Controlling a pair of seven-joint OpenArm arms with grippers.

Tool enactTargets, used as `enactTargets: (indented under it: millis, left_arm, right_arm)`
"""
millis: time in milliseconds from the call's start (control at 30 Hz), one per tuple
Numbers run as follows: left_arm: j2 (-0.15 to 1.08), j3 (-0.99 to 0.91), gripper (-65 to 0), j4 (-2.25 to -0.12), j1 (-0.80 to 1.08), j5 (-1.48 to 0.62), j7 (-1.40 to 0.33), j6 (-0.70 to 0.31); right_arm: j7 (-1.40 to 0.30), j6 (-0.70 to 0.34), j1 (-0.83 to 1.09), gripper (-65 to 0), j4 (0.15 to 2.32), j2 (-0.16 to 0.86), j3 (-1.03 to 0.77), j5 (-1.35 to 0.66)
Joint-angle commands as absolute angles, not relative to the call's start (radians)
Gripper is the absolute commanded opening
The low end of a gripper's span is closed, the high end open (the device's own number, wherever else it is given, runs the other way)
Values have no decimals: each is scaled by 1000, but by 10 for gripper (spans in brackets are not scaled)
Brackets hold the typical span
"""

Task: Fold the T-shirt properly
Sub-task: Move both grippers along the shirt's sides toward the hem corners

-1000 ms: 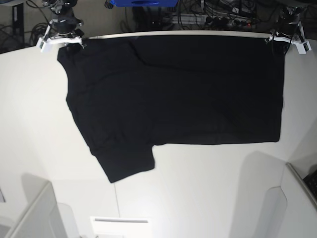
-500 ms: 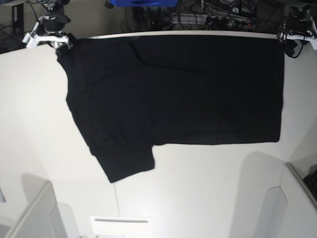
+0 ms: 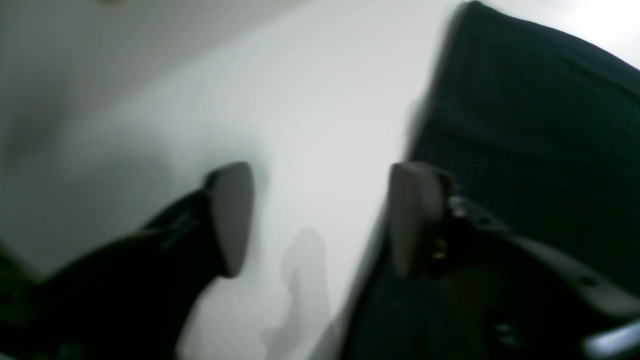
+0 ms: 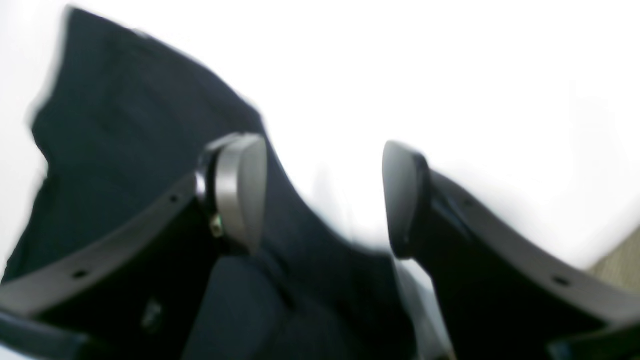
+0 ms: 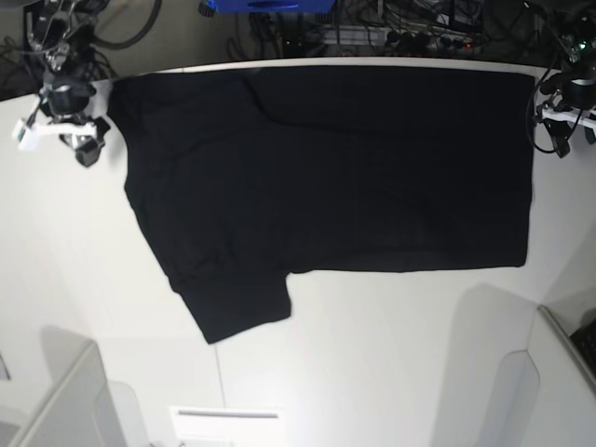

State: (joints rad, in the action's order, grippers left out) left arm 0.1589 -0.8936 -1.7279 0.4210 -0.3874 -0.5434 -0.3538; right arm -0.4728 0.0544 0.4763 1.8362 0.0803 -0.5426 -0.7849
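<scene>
**T-shirt flat between two released grippers**

The white table (image 5: 372,354) bears the black T-shirt (image 5: 354,168), spread flat against its far edge. The left gripper (image 5: 562,130) and right gripper (image 5: 70,140) hover just beside opposite edges, jaws parted and empty.

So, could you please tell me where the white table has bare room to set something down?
Bare white table lies in front of the black cloth T-shirt's long side edge and beside its sleeve. The back edge is crowded: cloth reaches it.
</scene>
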Motion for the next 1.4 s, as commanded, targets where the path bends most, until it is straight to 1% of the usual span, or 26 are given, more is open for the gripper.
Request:
enactTargets:
  millis: [0,100,200,233,333,533,767,1000,1167,1267,1367]
  left_arm:
    - [173,-883,-327,-1742,407,-367,-524,-361]
    - [171,-835,-482,-1742,360,-317,-524,-361]
    - [171,-800,-617,-1742,320,-300,-524,-361]
    - [171,-791,-650,-1742,311,-295,-524,-361]
    - [174,-757,-650,-1742,282,-294,-524,-363]
    - [248,-657,-650,-1741,257,-294,-524,-363]
    - [323,-542,-650,-1728,237,-294,-524,-360]
    - [326,-539,-650,-1598,168,-294,-524,-358]
    - [326,-538,-650,-1567,156,-294,-524,-358]
    - [328,-538,-650,-1563,156,-294,-524,-358]
    - [328,-539,-650,-1563,156,-294,-524,-358]
  right_arm:
    - [-479,39,449,-308,1853,104,-533,-796]
    - [-526,24,372,-309,1845,139,-498,-796]
    - [-530,24,308,-309,1825,143,-469,-794]
    - [-532,24,285,-309,1816,145,-458,-794]
    - [-533,24,205,-309,1761,150,-420,-792]
    - [-533,24,51,-311,1627,236,-260,-733]
    - [-533,19,-162,-309,1394,239,-165,-697]
    - [-527,19,-348,-308,1162,239,-88,-697]
    - [-521,18,-476,-308,970,239,-31,-696]
    - [-470,18,-544,-306,877,239,35,-696]
    - [-390,18,-618,-306,748,237,137,-696]
